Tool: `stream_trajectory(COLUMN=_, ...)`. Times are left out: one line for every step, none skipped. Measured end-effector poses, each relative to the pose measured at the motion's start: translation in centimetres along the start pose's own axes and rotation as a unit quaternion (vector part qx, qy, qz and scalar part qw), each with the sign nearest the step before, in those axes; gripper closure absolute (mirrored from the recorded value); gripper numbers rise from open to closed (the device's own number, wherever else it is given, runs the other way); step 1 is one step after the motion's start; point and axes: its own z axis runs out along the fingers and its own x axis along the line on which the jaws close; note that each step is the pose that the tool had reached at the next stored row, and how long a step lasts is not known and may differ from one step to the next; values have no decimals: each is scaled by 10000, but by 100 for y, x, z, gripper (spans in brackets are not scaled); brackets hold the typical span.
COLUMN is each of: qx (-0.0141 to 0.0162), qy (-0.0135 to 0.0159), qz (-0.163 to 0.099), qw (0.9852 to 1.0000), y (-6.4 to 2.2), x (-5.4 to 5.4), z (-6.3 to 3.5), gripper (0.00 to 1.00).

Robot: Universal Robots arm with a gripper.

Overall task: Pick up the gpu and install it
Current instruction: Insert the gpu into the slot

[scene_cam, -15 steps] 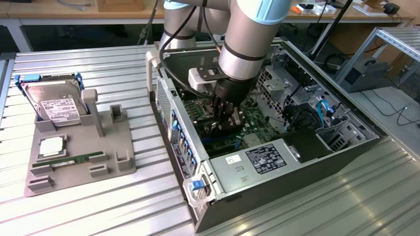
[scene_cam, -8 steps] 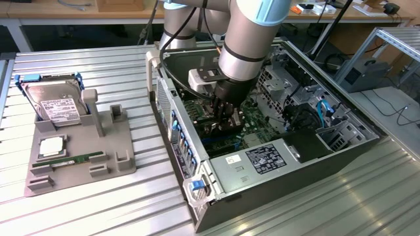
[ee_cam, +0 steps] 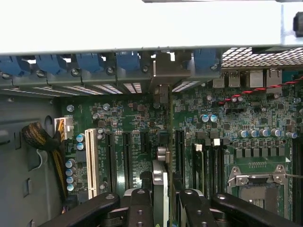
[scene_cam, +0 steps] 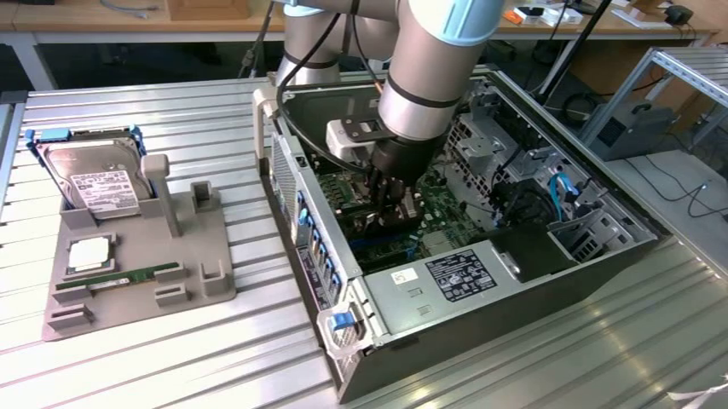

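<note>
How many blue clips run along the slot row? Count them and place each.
5 clips in a row along the case's rear edge: four side by side at one side of the gpu bracket, one beyond it. The bracket may hide another.

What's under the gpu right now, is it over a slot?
The gpu, clamped edge-on in the gripper, stands over the green motherboard among its black expansion slots. Its lower edge is covered by the fingers, so seating cannot be seen.
</note>
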Motion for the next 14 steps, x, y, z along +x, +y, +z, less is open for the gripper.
stream_trajectory(qx=0, qy=1, qz=0, qw=10000, y=0, x=-4, z=6, gripper=73)
stream_trajectory(qx=0, qy=1, qz=0, qw=10000, y=0, x=-17, z=11, gripper=73)
stream_trajectory(qx=0, qy=8, qz=0, qw=10000, y=1, x=-20, z=11, gripper=73)
stream_trajectory(qx=0, qy=14, qz=1, qw=10000, y=1, x=-22, z=11, gripper=73)
stream_trajectory(qx=0, qy=19, qz=1, qw=10000, y=1, x=-24, z=10, gripper=73)
stream_trajectory(qx=1, qy=28, qz=-1, qw=10000, y=1, x=-28, z=10, gripper=73)
stream_trajectory(qx=1, qy=30, qz=-2, qw=10000, y=1, x=-30, z=10, gripper=73)
stream_trajectory(qx=1, qy=31, qz=-3, qw=10000, y=1, x=-30, z=10, gripper=73)
stream_trajectory(qx=0, qy=32, qz=-3, qw=10000, y=1, x=-30, z=11, gripper=73)
stream_trajectory(qx=1, qy=32, qz=-3, qw=10000, y=1, x=-31, z=12, gripper=73)
stream_trajectory(qx=1, qy=31, qz=-3, qw=10000, y=1, x=-31, z=13, gripper=73)
stream_trajectory(qx=1, qy=31, qz=-4, qw=10000, y=1, x=-32, z=14, gripper=73)
stream_trajectory(qx=1, qy=31, qz=-3, qw=10000, y=1, x=-32, z=16, gripper=73)
stream_trajectory(qx=1, qy=32, qz=-4, qw=10000, y=1, x=-32, z=20, gripper=73)
